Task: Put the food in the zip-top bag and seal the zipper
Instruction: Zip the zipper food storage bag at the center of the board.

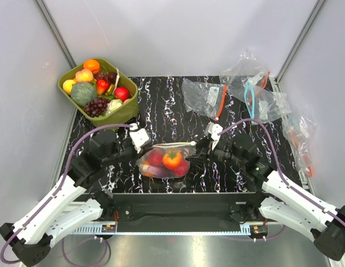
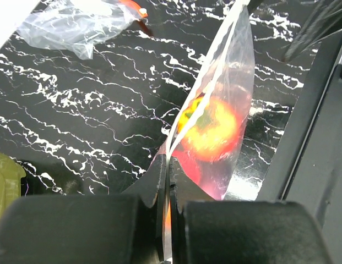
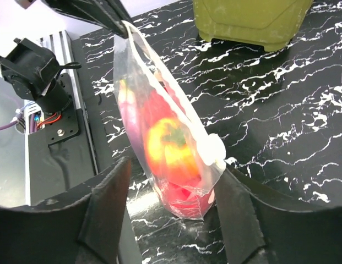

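The zip-top bag hangs above the black marbled table between the arms, holding the food: an orange piece over red ones. My left gripper is shut on the bag's upper left corner, where the zipper begins. In the left wrist view the gripper pinches the bag's edge, and the zipper runs away from the jaws. My right gripper is open. In its wrist view the right gripper straddles the bag at its near end, with the orange food inside.
An olive-green tub of fruit and vegetables sits at the back left and also shows in the right wrist view as the tub. Spare clear bags lie at the back right, with more bags along the right edge.
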You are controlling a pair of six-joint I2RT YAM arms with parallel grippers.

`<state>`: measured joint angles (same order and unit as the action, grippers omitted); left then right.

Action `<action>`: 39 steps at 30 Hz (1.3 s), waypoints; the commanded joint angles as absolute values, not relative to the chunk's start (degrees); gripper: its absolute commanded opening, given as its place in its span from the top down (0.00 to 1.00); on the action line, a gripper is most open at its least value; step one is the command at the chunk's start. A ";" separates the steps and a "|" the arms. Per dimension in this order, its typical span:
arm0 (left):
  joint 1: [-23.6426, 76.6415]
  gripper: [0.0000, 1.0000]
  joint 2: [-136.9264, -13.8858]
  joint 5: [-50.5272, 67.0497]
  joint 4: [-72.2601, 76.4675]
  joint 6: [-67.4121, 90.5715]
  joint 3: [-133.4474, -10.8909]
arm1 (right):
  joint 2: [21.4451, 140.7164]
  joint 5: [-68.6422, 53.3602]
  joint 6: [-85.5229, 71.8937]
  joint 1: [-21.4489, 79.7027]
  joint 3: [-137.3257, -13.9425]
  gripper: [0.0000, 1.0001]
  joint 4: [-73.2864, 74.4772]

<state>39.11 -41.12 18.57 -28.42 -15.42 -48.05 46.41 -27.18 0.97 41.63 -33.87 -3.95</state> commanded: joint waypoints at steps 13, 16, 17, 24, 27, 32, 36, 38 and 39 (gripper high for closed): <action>40.34 1.00 -40.52 13.45 -24.17 -15.64 -48.25 | 51.33 -26.81 1.49 41.22 -33.14 0.47 -13.97; 40.52 1.00 -40.52 12.49 -24.43 -15.73 -48.16 | 50.72 -25.76 1.67 41.31 -31.39 0.40 -14.59; 40.52 1.00 -40.52 12.22 -24.52 -15.73 -48.08 | 50.45 -25.49 1.67 41.31 -30.94 0.39 -15.02; 40.78 1.00 -41.66 11.34 -24.43 -15.73 -48.07 | 51.33 -25.05 1.67 41.31 -29.79 0.48 -15.90; 40.87 1.00 -42.10 11.25 -24.61 -15.82 -48.25 | 52.03 -25.05 1.32 41.31 -29.62 0.52 -17.66; 40.96 1.00 -42.10 11.08 -24.87 -15.91 -48.34 | 53.96 -25.49 1.32 41.31 -30.23 0.69 -19.77; 40.96 1.00 -42.19 10.64 -25.14 -16.00 -48.78 | 55.28 -25.93 1.32 41.22 -31.46 0.90 -19.86; 40.96 1.00 -42.36 10.28 -25.40 -15.91 -49.22 | 55.46 -25.66 1.06 41.31 -31.73 1.00 -19.78; 40.96 1.00 -42.45 9.94 -25.57 -15.91 -49.57 | 55.28 -26.10 1.14 41.31 -31.99 1.00 -19.69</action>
<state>40.66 -42.17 11.40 -28.12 -15.25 -47.72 55.33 -26.02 0.99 41.56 -29.45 -16.56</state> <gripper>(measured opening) 0.016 0.014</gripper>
